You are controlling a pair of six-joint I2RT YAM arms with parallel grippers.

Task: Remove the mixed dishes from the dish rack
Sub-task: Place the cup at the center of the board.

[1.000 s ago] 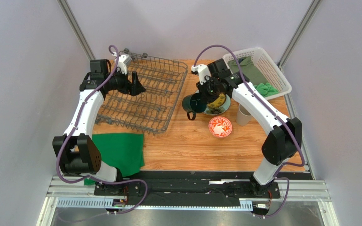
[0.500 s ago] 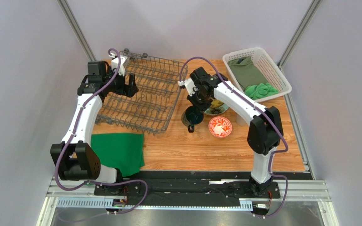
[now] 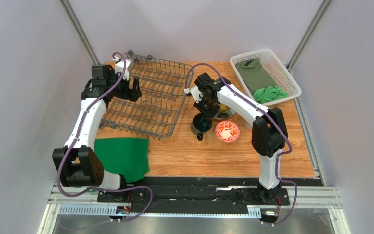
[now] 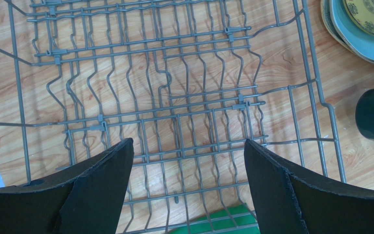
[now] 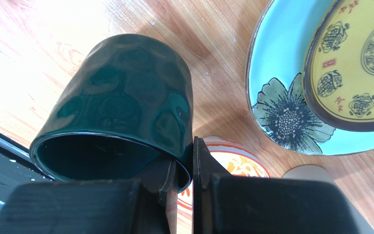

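On the table (image 3: pixel 198 156), nearly finishing: seeing no dishes in the rack (image 3: pixel 150 97).
Pinching mug (image 5: pixel 125 92) by its rim in right gripper (image 5: pixel 193 146) beside plates (image 5: pixel 281 73); hovering left gripper (image 4: pixel 186 146) wide open over rack.

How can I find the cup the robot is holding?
Look at the wooden table, just right of the big wire dish rack. There the right gripper pinches the rim of a dark green mug. Its neighbours are a small red-and-white bowl and the stacked plates, but only the mug is tall, glossy and dark green all over.
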